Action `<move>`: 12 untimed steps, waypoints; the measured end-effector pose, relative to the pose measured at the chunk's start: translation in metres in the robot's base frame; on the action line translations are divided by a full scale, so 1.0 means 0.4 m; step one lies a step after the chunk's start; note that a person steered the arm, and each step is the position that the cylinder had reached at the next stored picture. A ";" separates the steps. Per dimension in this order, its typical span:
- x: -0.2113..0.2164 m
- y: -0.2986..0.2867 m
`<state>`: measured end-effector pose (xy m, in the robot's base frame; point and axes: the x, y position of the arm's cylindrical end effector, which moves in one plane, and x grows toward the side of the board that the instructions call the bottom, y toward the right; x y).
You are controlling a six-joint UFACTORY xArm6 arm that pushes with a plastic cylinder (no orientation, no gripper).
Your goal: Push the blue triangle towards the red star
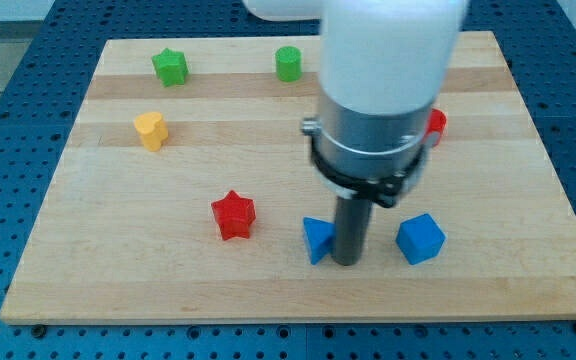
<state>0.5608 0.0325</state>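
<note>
Here the blue triangle (316,238) sat near the bench's bottom edge, a little right of the middle of the view. My tip (346,262) stood against the triangle's right side, touching it or all but touching; the dark rod hid the exact line of contact. No fingers existed on this arm, only the rod, so there was nothing to note as apart or together.

The red star (233,214) lay to the view's left of the triangle, slightly higher, near but apart from it, bare wood showing between the two. The triangle thus lay between the star and my tip.

On the tip's other side, to the view's right, a blue cube (420,238) rested near the rod without touching it.

Further up, a red block (436,123) showed only partly at the right edge of the arm's grey collar; its shape could not be made out. A yellow block (151,129) sat well to the left, its shape uncertain, perhaps a heart. Near the view's top were a green star (170,67) at left and a green block (288,63), roundish, closer to the middle.

The wooden bench (108,260) carried all of these. The arm's white body (388,50) covered the upper centre-right of the view.
</note>
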 end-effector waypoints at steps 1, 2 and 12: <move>0.000 -0.027; 0.000 -0.016; -0.146 -0.180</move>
<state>0.5023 -0.0394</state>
